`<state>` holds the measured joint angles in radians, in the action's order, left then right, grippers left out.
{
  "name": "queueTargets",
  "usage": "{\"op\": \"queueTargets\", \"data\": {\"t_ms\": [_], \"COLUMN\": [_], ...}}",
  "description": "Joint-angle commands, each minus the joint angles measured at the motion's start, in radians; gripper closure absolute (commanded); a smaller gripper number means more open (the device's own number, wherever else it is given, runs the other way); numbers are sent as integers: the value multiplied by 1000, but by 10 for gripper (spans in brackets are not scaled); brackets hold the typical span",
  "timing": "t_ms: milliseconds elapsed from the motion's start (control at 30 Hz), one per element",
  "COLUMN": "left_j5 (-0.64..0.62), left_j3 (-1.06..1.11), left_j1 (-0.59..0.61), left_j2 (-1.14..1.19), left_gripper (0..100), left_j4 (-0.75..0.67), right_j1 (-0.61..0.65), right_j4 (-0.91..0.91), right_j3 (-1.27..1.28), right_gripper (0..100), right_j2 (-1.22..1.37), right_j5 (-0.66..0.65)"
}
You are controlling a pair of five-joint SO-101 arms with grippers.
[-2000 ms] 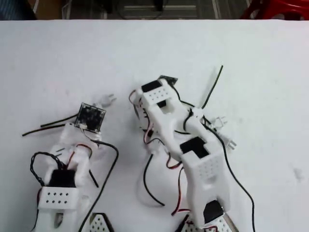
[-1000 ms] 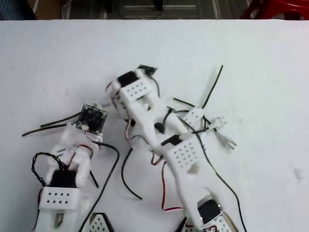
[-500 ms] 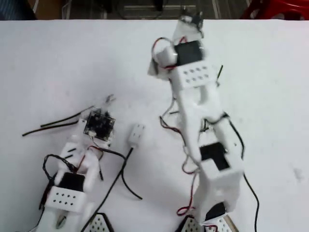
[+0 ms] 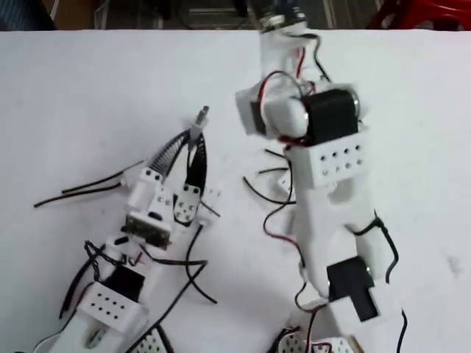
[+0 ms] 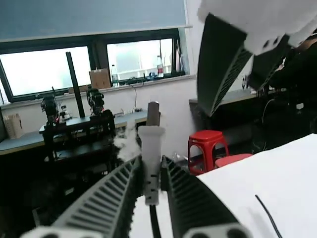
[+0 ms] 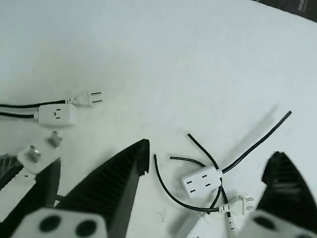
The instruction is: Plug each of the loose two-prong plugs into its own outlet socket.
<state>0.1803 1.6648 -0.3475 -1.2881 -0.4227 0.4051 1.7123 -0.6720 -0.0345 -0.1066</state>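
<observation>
My left gripper is shut on a white two-prong plug, which it holds up off the table with the prongs pointing away from the wrist. From above, that plug sticks out past the left gripper. My right gripper hangs open and wide high over the table. Below it lie a white outlet socket on a black cable, a loose plug, a second socket and another plug beside it. The held plug also shows in the right wrist view.
The raised right arm covers the middle of the white table. Loose black cables trail left of the left arm. A socket lies close by the left gripper. A black finger looms near the held plug.
The left gripper has closed on the plug that lay on the table and tilted up with it. The right arm left a socket on the table and rose toward the far edge.
</observation>
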Motion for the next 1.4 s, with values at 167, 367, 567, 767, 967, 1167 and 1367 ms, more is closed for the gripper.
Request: {"op": "queueTargets", "data": {"t_ms": [167, 367, 567, 767, 967, 1167, 1367], "left_j5": [-9, -6, -5, -5, -3, -2, -2], "left_j3": [-12, -12, -11, -9, -9, -9, -9], "left_j1": [-50, -48, -48, -48, -48, -48, -47], "left_j2": [-21, -21, -21, -19, -19, -19, -19], "left_gripper": [976, 976, 976, 976, 976, 976, 976], "left_j4": [-78, -78, -72, -72, -72, -72, -72], "right_j1": [200, 249, 240, 196, 282, 294, 142], "right_j4": [4, 1, 1, 4, 5, -13, -53], "right_j3": [6, 6, -15, -61, -29, 103, 103], "right_gripper": [933, 980, 979, 979, 979, 979, 979], "right_j2": [-120, -120, -142, -202, -228, -166, -111], "right_j5": [-112, -203, -204, -206, -204, -204, -206]}}
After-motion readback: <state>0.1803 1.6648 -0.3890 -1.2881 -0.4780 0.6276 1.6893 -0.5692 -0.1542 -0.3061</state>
